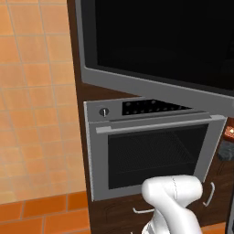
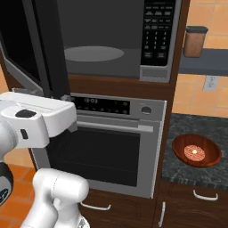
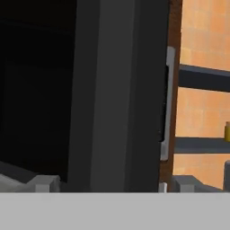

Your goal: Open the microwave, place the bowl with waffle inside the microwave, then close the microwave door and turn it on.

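The microwave (image 2: 153,73) stands open, its grey cavity and pale round turntable (image 2: 93,53) showing. Its door (image 2: 26,44) is swung wide to the left, and its black glass (image 1: 160,41) spans the top of the left base view. In the hand view my gripper (image 3: 114,184) is open, one fingertip (image 3: 42,183) on each side of the door's grey edge (image 3: 117,99), close up. My white hand (image 2: 40,118) sits just below the door's free end. The reddish-brown bowl (image 2: 209,153) with a waffle (image 2: 194,152) rests on the dark counter at the right, far from the gripper.
A silver oven (image 2: 111,147) with a horizontal handle sits right under the microwave. The microwave's keypad (image 2: 156,33) is on its right side. A brown canister (image 2: 194,41) stands on a shelf at the upper right. Drawer handles (image 2: 205,195) run below the counter (image 2: 187,122).
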Robot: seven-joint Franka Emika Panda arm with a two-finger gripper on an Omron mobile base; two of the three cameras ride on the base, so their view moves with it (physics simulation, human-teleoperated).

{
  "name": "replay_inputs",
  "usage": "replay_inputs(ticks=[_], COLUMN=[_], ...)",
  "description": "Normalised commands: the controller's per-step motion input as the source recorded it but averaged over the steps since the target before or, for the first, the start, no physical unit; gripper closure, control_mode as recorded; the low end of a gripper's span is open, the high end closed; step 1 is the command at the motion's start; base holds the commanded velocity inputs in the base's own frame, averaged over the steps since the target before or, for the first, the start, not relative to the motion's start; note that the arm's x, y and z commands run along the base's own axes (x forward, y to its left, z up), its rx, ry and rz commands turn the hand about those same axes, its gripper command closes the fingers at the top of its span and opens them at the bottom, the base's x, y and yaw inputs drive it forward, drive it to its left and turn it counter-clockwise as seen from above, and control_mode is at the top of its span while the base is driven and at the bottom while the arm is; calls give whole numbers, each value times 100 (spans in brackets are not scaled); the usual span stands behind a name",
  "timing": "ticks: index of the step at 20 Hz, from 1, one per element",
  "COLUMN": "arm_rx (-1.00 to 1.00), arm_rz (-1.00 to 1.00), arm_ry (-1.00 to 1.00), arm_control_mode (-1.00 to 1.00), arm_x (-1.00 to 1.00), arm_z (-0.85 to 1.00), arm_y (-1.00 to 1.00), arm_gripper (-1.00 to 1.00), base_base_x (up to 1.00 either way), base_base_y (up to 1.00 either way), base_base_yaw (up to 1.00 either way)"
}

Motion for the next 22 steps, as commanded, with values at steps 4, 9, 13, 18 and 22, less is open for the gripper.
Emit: replay_inputs(ticks=[4,9,13,18,22], arm_rx=[0,1,4,2,0], arm_rz=[2,10,43,55,53], arm_ry=[-1,0,2,2,0], arm_control_mode=[-100,-100,-100,-100,-100], arm_x=[-93,-44,37,34,33], arm_z=[0,1,0,0,0], arm_y=[-40,-64,-39,-33,-9], arm_gripper=[-100,-100,-100,-100,-100], base_base_x=[0,0,0,0,0], base_base_y=[0,0,0,0,0], base_base_yaw=[0,0,0,0,0])
